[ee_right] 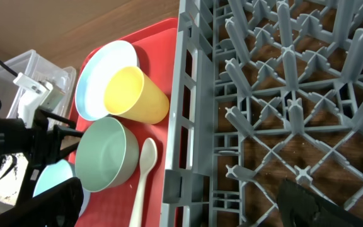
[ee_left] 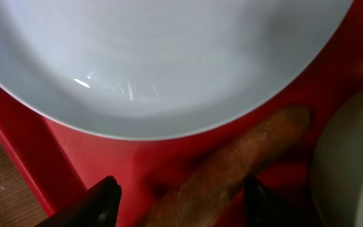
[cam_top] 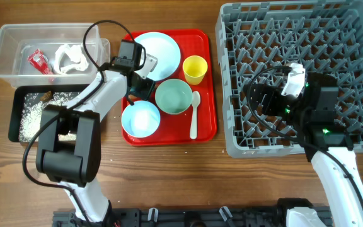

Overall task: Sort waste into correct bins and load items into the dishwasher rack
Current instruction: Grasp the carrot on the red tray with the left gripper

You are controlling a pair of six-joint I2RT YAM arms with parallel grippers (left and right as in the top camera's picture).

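The grey peg-floored rack sits right of the glossy red tray. There, beside the smooth round plate, the rough tapered carrot lies between the left gripper's spread fingers. It should close across the carrot's middle, clear of the rim. The right gripper hangs spread above the rack.

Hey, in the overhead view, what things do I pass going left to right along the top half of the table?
In order: red wrapper → white tissue → blue plate → yellow cup → grey dish rack.
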